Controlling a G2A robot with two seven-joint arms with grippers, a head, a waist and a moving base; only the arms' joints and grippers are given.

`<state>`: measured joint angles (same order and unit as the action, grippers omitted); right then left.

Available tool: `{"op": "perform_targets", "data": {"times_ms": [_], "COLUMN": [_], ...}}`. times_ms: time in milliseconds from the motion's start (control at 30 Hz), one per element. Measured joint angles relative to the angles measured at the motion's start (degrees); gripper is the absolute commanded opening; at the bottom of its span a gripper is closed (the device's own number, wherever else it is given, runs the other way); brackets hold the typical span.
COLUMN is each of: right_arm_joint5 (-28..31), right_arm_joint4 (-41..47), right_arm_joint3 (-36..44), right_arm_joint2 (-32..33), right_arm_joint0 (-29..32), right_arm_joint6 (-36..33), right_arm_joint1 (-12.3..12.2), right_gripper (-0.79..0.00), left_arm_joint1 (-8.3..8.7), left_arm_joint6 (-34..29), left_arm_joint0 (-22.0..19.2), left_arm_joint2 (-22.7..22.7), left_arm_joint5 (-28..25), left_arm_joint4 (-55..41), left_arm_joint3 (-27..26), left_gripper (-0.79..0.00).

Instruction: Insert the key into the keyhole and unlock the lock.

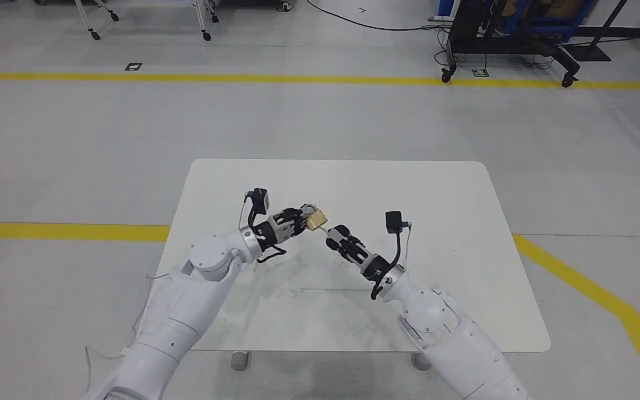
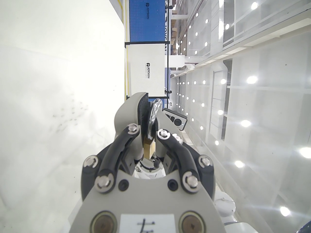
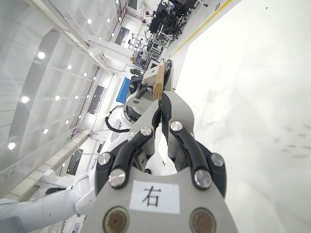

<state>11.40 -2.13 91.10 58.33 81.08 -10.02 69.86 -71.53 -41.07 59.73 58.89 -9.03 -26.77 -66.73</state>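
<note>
Over the table's middle, the left gripper pinches the lock. The right gripper pinches the mostly hidden key at its base.

Both forearms angled inward, wrists rolled sideways. L gripper: jaws clamped on lock. R gripper: jaws pinched nearly shut on key, pointing at lock in L jaws at a slant, just beside them. Grippers at a clear angle to each other, not in line.

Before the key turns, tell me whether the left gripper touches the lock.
Touching: the left wrist view shows the left gripper shut on the lock, no gap between them.
</note>
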Motion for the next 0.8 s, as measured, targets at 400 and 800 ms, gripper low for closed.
{"op": "perform_targets", "data": {"times_ms": [400, 800], "right_arm_joint5": [1.26, 4.10], "right_arm_joint4": [2.23, 6.31], "right_arm_joint3": [0.13, -1.20], "right_arm_joint2": [0.10, -0.47], "right_arm_joint0": [0.40, 0.12], "right_arm_joint6": [0.82, -0.56], "right_arm_joint1": [0.65, 1.44], "right_gripper": [-0.785, -0.785], "left_arm_joint1": [-0.42, -0.72], "left_arm_joint6": [1.65, 0.59], "left_arm_joint0": [1.17, 1.45], "left_arm_joint2": [0.43, 0.92], "left_arm_joint5": [-2.52, -3.57], "left_arm_joint4": [-0.40, -1.10], "left_arm_joint3": [-1.08, -1.27], "left_gripper": [-0.785, -0.785]}}
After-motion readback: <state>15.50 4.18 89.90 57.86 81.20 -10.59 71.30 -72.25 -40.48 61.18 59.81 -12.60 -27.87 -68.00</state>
